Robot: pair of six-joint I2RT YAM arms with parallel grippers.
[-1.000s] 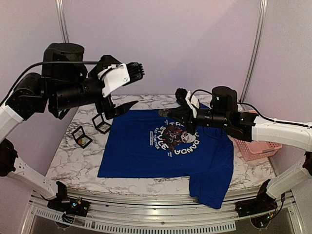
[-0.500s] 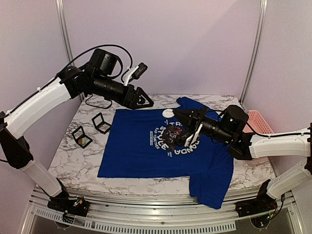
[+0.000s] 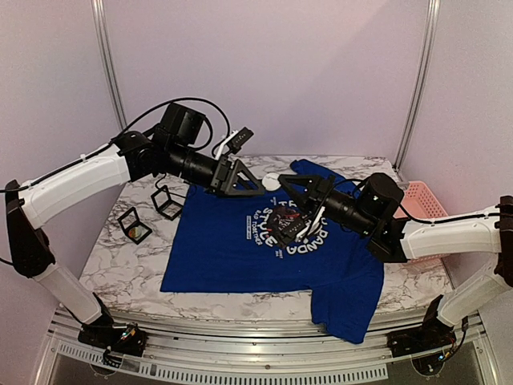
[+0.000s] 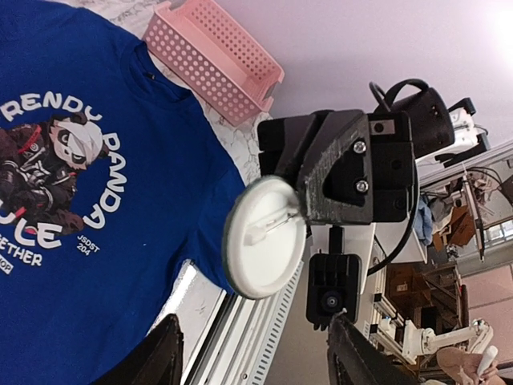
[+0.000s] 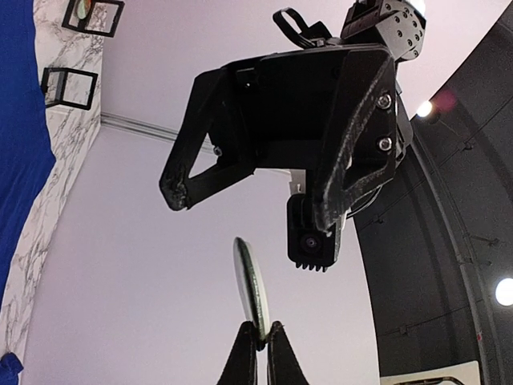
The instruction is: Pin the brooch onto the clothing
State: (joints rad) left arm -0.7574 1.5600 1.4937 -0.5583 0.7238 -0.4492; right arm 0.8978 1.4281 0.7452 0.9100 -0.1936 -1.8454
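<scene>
The royal-blue T-shirt (image 3: 232, 249) with the panda print lies flat on the marble table; it also shows in the left wrist view (image 4: 136, 160). My right gripper (image 3: 282, 183) is shut on the rim of the brooch (image 3: 275, 181) and holds it in the air above the shirt. In the left wrist view the brooch (image 4: 264, 237) shows its white back and pin, held by the right gripper (image 4: 298, 210). In the right wrist view it stands edge-on (image 5: 250, 281) between my fingertips (image 5: 260, 337). My left gripper (image 3: 255, 186) is open and empty, facing the brooch close by (image 4: 256, 357) (image 5: 248, 208).
Two small black square boxes (image 3: 135, 224) (image 3: 167, 202) sit on the table left of the shirt. A pink basket (image 3: 418, 196) stands at the right edge, also in the left wrist view (image 4: 212, 60). The shirt's lower right corner hangs over the table's front edge.
My left arm has swung down and to the right, bringing its open gripper up to the brooch. My right gripper has kept hold of the brooch and shifted only slightly.
</scene>
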